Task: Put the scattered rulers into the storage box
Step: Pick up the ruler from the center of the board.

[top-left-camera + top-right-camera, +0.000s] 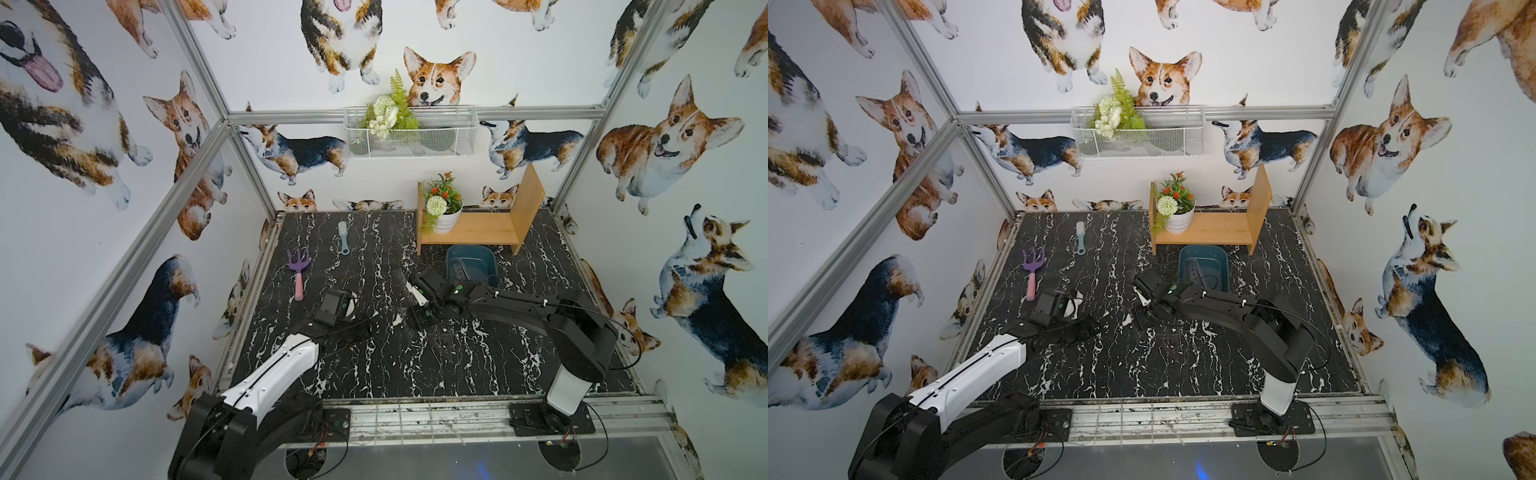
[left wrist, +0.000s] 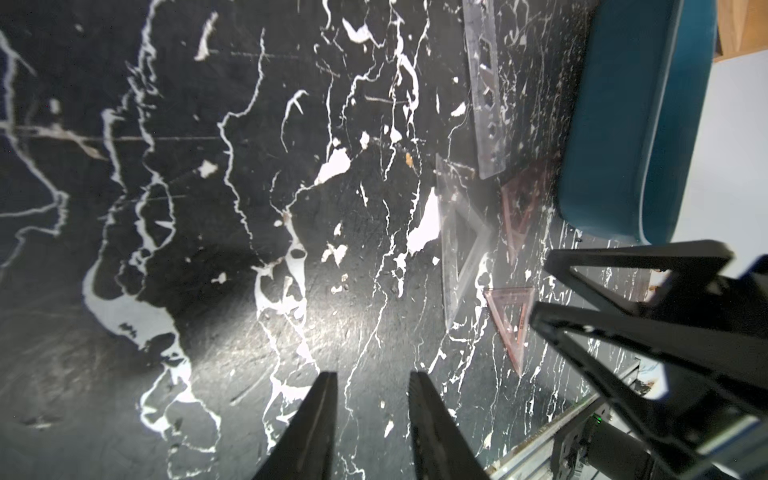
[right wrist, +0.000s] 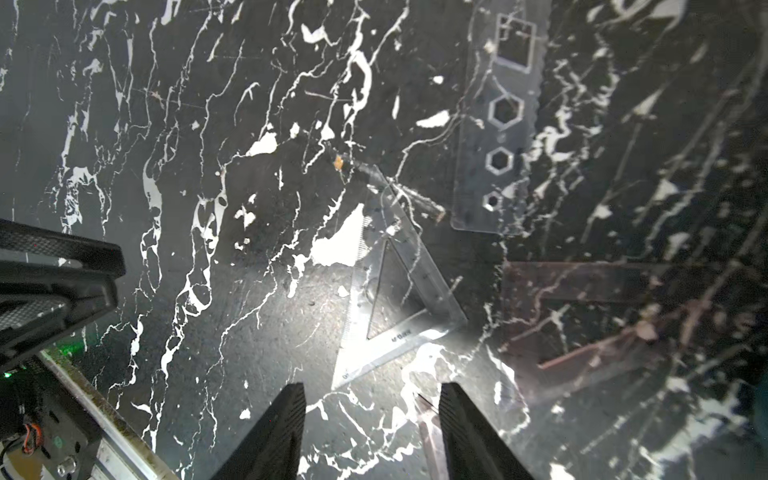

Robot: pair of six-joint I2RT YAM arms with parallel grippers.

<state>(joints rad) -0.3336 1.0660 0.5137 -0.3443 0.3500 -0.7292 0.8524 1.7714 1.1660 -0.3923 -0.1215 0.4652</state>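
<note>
The rulers lie flat on the black marble table beside the teal storage box [image 1: 471,264] [image 2: 631,116]. They are a long clear strip with cut-out shapes [image 3: 498,124] [image 2: 486,91], a clear set square [image 3: 395,299] [image 2: 461,249] and pink-tinted set squares [image 3: 582,324] [image 2: 515,316]. My right gripper [image 3: 374,388] [image 1: 417,305] hangs open low over the table just short of the clear set square. A tinted ruler's corner [image 3: 430,432] lies beside one finger. My left gripper [image 2: 372,376] [image 1: 353,307] is open with a narrow gap and holds nothing, a little left of the rulers.
A wooden shelf [image 1: 478,226] with a potted plant [image 1: 442,208] stands right behind the box. A purple-and-pink toy fork [image 1: 299,270] and a pale blue brush [image 1: 343,237] lie at the back left. A white wire basket [image 1: 409,133] hangs on the back wall.
</note>
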